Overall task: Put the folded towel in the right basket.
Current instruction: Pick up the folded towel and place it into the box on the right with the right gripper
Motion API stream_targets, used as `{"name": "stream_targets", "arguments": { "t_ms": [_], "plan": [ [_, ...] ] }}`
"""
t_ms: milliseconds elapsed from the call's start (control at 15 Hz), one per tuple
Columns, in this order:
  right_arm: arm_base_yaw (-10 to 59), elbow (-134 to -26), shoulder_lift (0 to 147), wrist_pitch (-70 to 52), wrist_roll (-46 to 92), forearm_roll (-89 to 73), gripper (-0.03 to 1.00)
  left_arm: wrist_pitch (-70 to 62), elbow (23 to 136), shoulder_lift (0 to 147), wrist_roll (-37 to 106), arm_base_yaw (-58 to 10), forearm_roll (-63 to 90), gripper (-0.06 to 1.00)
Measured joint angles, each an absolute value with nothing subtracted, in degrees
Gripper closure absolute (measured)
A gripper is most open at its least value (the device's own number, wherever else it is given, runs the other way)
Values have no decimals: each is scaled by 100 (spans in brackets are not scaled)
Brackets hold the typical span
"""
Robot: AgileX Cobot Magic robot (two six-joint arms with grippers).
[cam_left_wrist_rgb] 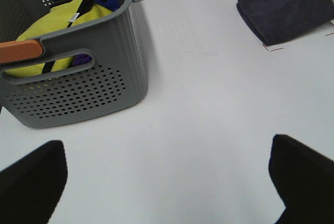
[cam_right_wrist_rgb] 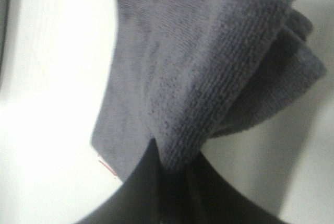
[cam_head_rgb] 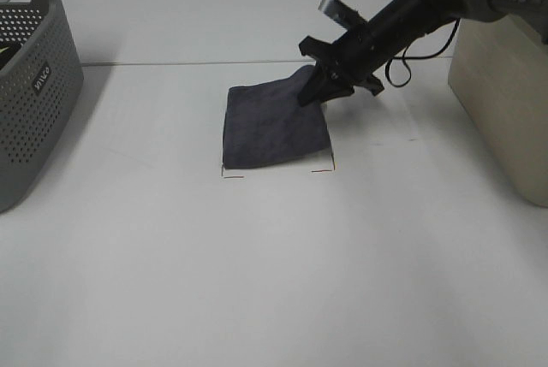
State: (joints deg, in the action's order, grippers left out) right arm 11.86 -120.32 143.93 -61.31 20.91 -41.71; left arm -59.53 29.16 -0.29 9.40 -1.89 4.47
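A folded dark grey towel (cam_head_rgb: 272, 126) lies on the white table near the middle, inside small red corner marks. My right gripper (cam_head_rgb: 318, 86) is shut on the towel's far right corner and lifts that corner a little. The right wrist view shows the towel (cam_right_wrist_rgb: 198, 78) bunched between the fingers. The right basket (cam_head_rgb: 503, 102), beige, stands at the right edge. My left gripper (cam_left_wrist_rgb: 167, 182) is open and empty, high over the table near the grey basket (cam_left_wrist_rgb: 78, 78). The towel also shows in the left wrist view (cam_left_wrist_rgb: 287, 10).
A grey perforated basket (cam_head_rgb: 30, 85) stands at the left edge and holds a yellow cloth (cam_left_wrist_rgb: 57, 25) and a blue item. A black cable (cam_head_rgb: 402, 68) hangs from the right arm.
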Motion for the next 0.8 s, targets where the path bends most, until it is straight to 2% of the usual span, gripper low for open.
{"name": "stream_targets", "arguments": {
  "t_ms": [267, 333, 800],
  "plan": [
    [1186, -12032, 13270, -6366, 2080, -3770, 92, -5953, 2916, -29, 940, -189, 447, -4],
    [1186, -12032, 12668, -6423, 1908, -3260, 92, -5953, 2916, -29, 940, -189, 447, -4],
    [1157, -12032, 11104, -6870, 905, -854, 92, -5953, 2916, -29, 940, -189, 447, -4]
  ]
}}
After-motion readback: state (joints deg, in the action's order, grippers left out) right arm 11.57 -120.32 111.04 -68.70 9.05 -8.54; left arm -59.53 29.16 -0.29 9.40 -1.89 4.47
